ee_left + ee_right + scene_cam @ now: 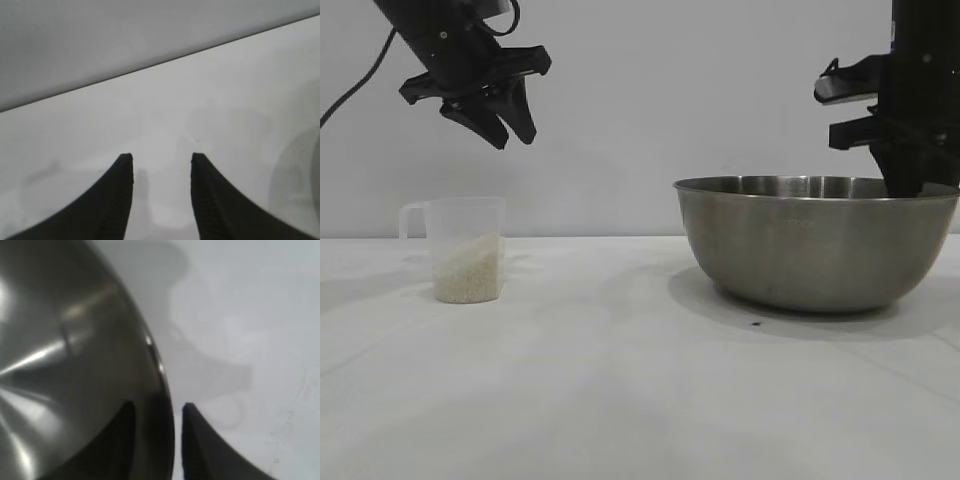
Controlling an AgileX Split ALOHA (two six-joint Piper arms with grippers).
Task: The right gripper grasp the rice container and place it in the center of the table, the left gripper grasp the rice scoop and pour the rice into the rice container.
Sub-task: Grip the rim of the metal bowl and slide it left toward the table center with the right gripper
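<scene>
1. White desk (620, 400) runs up to a plain pale wall, and the task's things stand on it well apart from each other.
2. At the right side of the exterior view sits the rice container (815, 245), a round brushed steel bowl with a rolled rim, upright on the desk.
3. The right claw (157, 412) comes down at the bowl's far right rim; its two fingers straddle the wall, one inside the bowl and one outside, with only a narrow gap between them. Whether they actually pinch the steel cannot be told.
4. At the left stands the rice scoop (465, 250), a translucent plastic measuring cup, upright, its loop handle pointing away from the bowl.
5. White rice (468, 270) fills the lower part of the cup.
6. The left claw (505, 125) hangs in the air above the cup, apart from it, tilted, its fingers spread and holding nothing.
</scene>
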